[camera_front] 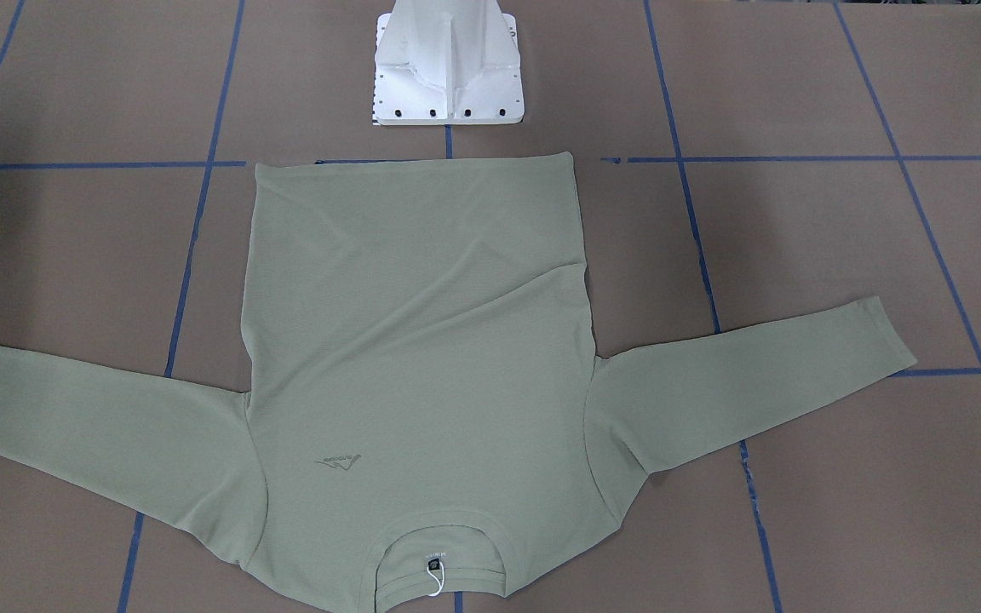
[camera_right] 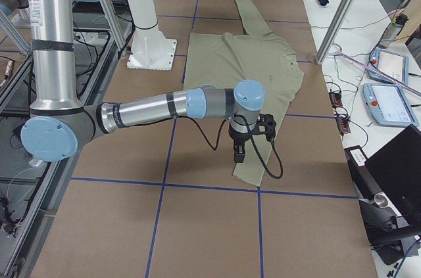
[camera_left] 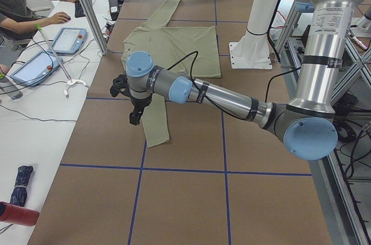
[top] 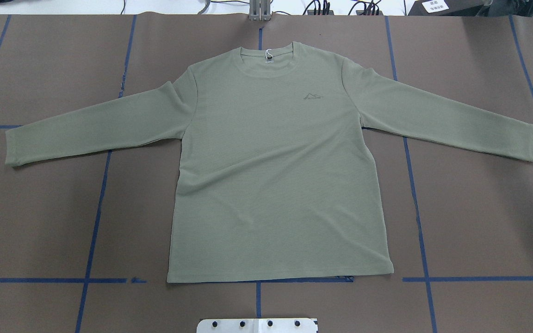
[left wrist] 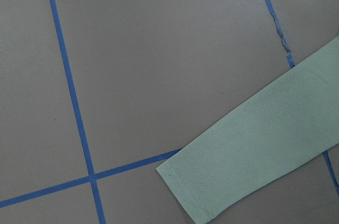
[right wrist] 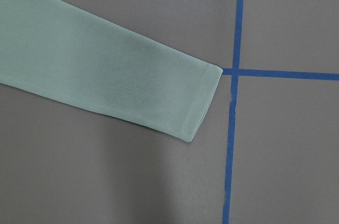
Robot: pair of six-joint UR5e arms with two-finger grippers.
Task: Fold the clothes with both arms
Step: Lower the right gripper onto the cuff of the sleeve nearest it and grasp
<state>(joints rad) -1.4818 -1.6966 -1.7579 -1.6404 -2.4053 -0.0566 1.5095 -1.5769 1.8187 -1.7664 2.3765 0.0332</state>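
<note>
Overhead exterior: sage-green long-sleeved knit shirt (top: 275, 175) lies flat and face up on the brown paper-covered table (top: 40, 222) with its blue tape grid (top: 95, 217). Both sleeves are spread out to the sides. Ribbed round collar (top: 266, 62) is at the far edge, away from the robot, with a white tag string (top: 269, 54) inside it. Small chest logo (top: 312, 96) is visible. Bottom hem sits just in front of the white metal pedestal base (camera_front: 448, 68). A few shallow creases run across the body.

Neither arm shows in the overhead or front views.

Exterior left: left arm (camera_left: 226, 99) reaches out high over the table, and the left gripper (camera_left: 134, 119) points down beside the near sleeve. It isn't touching the fabric. Jaw opening can't be told, since it shows only in this side view. Left wrist view: sleeve cuff (left wrist: 190, 192) lies on the paper by a tape crossing, no fingers in shot.

Exterior right: right arm (camera_right: 151, 110) is posed the same way, with the right gripper (camera_right: 239, 156) over the other sleeve near its cuff. Its opening can't be told either. Right wrist view: cuff (right wrist: 204, 102) ends just beside a tape crossing.

A person (camera_left: 17, 2) sits at the white side desk (camera_left: 35, 100).
</note>
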